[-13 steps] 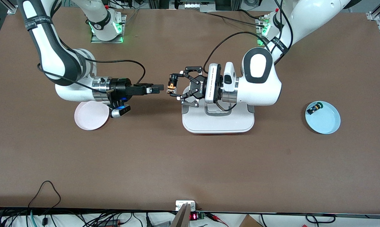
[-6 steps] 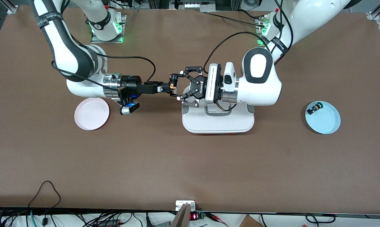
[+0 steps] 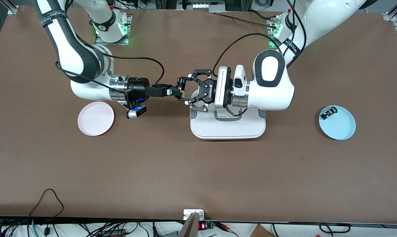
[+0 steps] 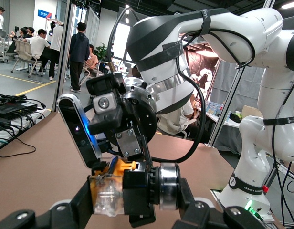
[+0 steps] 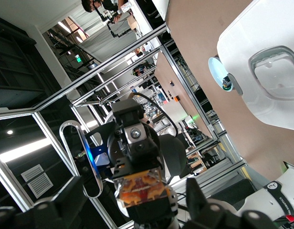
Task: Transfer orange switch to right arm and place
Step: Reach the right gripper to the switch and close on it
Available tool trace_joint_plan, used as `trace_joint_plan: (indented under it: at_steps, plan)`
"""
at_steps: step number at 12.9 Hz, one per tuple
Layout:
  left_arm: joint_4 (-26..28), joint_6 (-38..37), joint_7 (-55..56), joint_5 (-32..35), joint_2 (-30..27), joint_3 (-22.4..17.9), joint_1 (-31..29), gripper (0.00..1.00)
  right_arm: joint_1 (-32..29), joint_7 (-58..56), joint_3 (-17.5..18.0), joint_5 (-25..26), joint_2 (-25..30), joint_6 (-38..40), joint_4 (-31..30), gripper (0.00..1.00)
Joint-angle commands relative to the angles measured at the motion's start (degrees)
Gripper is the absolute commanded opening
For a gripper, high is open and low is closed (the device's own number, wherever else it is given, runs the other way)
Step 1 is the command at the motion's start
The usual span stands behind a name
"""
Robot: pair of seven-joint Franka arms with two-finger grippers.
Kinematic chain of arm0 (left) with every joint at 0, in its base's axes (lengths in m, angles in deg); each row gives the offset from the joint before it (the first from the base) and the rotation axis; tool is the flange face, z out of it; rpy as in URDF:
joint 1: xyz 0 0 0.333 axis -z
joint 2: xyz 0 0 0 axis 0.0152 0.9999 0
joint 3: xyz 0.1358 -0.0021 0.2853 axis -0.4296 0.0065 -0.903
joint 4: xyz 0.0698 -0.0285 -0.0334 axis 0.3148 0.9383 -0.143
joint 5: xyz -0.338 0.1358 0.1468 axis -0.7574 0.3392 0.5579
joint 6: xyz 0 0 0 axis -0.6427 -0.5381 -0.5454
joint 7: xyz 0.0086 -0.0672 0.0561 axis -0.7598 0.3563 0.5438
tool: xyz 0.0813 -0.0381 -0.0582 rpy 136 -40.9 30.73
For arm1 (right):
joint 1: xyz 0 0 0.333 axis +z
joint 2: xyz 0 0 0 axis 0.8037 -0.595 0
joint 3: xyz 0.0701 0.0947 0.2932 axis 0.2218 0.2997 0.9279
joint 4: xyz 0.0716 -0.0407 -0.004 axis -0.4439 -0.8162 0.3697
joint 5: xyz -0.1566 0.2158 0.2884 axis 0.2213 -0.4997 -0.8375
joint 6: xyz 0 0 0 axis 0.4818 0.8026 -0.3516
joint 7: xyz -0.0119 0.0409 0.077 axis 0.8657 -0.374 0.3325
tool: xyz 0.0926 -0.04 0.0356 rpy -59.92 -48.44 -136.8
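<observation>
The orange switch [image 3: 178, 90] hangs in the air over the middle of the surface [image 3: 198, 171], pinched in the left tool [image 3: 184, 91]. The right tool [image 3: 176, 92] is at the switch; it has not closed yet. Judged light, rigid and small, with bendable terminals: grip the black body. The pink plate [image 3: 95, 123] lies toward the right arm's edge.
</observation>
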Motion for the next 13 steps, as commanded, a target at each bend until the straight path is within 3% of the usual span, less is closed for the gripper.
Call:
trace_joint_plan:
  at_steps: [1, 5, 9, 10, 11, 12, 13]
  plan:
    - [1.34, 0.07, -1.78, -2.14, -1.57, 0.2, -0.68, 0.21, 0.26, -0.59, -0.01, -1.46, 1.56, -0.78, -1.45, 0.76]
    - [1.34, -0.02, -1.69, -2.14, -1.57, 0.2, -0.86, 0.21, 1.23, -7.43, -0.01, -1.9, 1.47, -0.77, -1.45, 0.4]
    - [1.26, -0.02, -1.69, -2.14, -1.57, 0.2, -0.86, 0.21, 1.14, -11.22, -0.01, -3.22, 1.47, -0.69, -1.36, 0.27]
    - [1.34, 0.07, -1.78, -2.14, -1.57, 0.2, -0.86, 0.27, 1.14, -11.92, -0.01, -3.13, 1.56, -0.6, -1.36, 0.25]
    - [1.34, -0.02, -1.87, -2.14, -1.49, 0.2, -0.86, 0.88, 1.14, -12.01, -0.01, -3.13, 1.47, -0.51, -1.27, 0.25]
    - [1.34, -0.02, -1.78, -2.14, -1.48, 0.2, -0.95, 1.0, 1.14, -12.02, -0.01, -3.22, 1.56, -0.51, -1.27, 0.25]
    - [1.34, -0.11, -1.61, -2.14, -1.57, 0.2, -1.29, 1.0, 1.14, -11.93, -0.01, -3.22, 1.56, -0.51, -1.27, 0.25]
